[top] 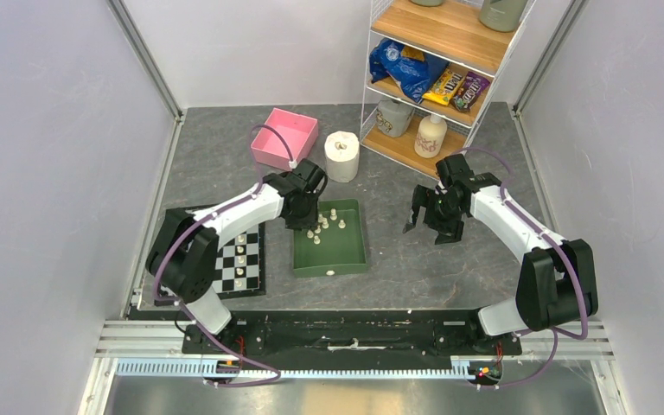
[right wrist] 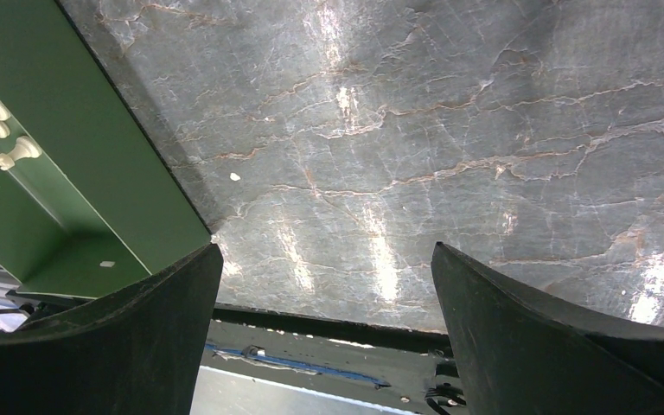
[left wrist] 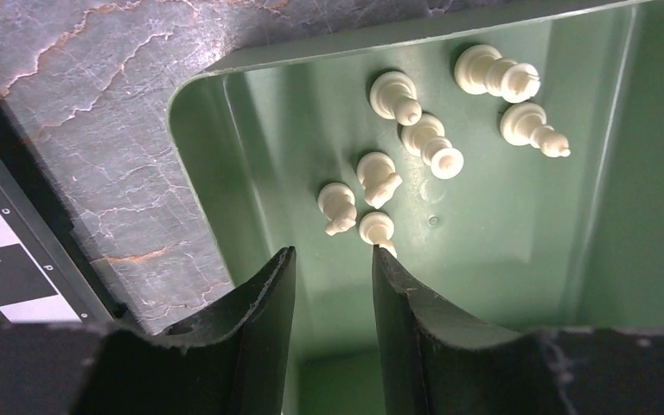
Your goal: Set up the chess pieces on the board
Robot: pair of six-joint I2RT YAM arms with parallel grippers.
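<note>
Fingers (left wrist: pixel 259 328) of the left gripper (left wrist: pixel 332 259) are parted and empty, dipped into the green tray (left wrist: pixel 216 173) at the board's (top: pixel 255 278) three o'clock, seemingly lined up on the nearest of the chess pieces (left wrist: pixel 377 226). The right gripper (right wrist: pixel 326 255) gapes wide over the table (right wrist: pixel 484 130) — idle, out of the way.

Left end effector (left wrist: pixel 332 259) pointing down, narrowly parted, right end effector (right wrist: pixel 324 268) raised, spread wide

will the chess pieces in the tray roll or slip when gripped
Probably light and rigid: the chess pieces look small. Rounded shapes may slip from the left gripper. Close neighbours in the green tray likely get knocked.
</note>
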